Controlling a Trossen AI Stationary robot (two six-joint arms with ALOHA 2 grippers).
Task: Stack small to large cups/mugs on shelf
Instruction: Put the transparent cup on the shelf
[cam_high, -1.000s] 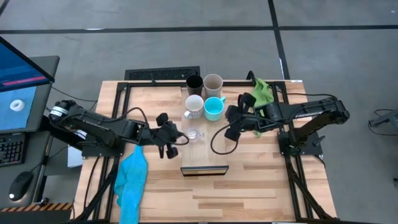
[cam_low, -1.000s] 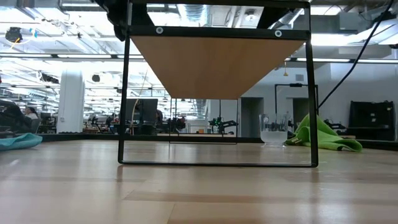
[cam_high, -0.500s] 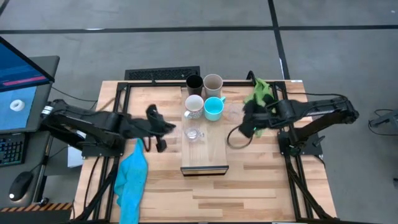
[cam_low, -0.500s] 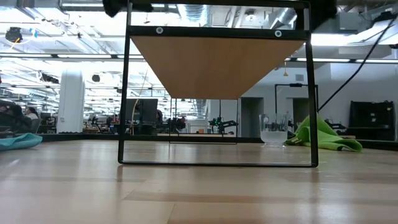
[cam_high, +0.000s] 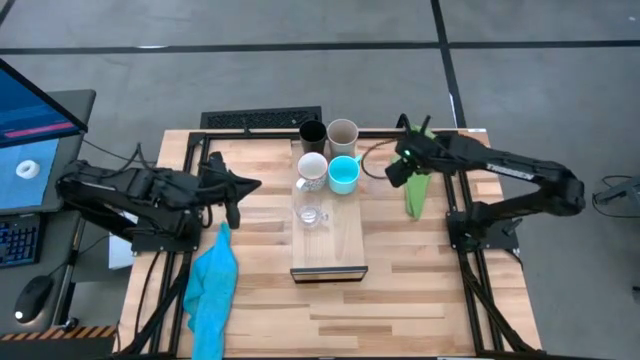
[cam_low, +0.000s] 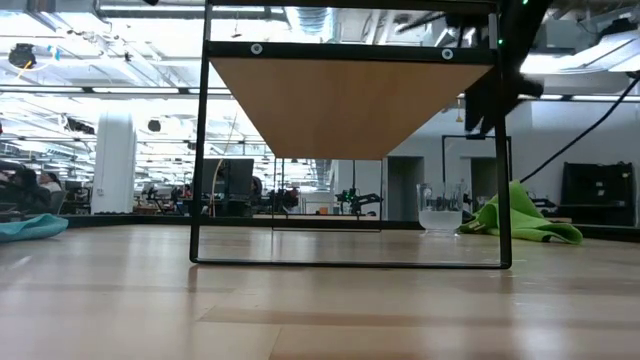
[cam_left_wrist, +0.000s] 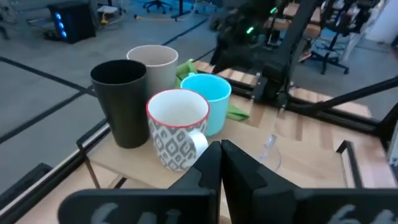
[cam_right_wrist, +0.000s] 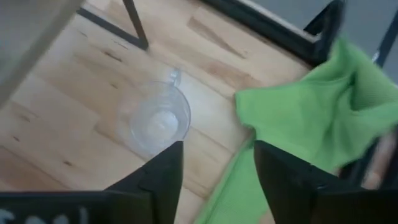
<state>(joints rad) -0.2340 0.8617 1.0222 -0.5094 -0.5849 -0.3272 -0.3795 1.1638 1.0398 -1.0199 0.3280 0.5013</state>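
Note:
On the shelf (cam_high: 330, 248) stand a black cup (cam_high: 312, 133), a beige-grey cup (cam_high: 343, 133), a patterned white mug (cam_high: 311, 170), a turquoise mug (cam_high: 344, 174) and a clear glass cup (cam_high: 310, 213). The second clear glass cup (cam_right_wrist: 155, 121) stands on the tabletop beside the green cloth (cam_right_wrist: 317, 124). My left gripper (cam_high: 243, 186) is shut and empty, left of the shelf; its wrist view (cam_left_wrist: 221, 158) faces the mugs. My right gripper (cam_high: 396, 170) is open and empty, above that glass cup, its fingers (cam_right_wrist: 165, 171) apart.
A green cloth (cam_high: 415, 178) lies at the table's far right, under my right arm. A blue cloth (cam_high: 212, 290) lies at the near left. The shelf stands on a black metal frame (cam_low: 200, 150) above the tabletop. A dark keyboard-like object (cam_high: 262, 119) sits at the far edge.
My left gripper has drawn back from the glass cup on the shelf, toward the table's left and far edges. My right gripper has moved away from the shelf toward the right, then toward the far edge, over the green cloth and the glass cup on the table. The cups stay put.

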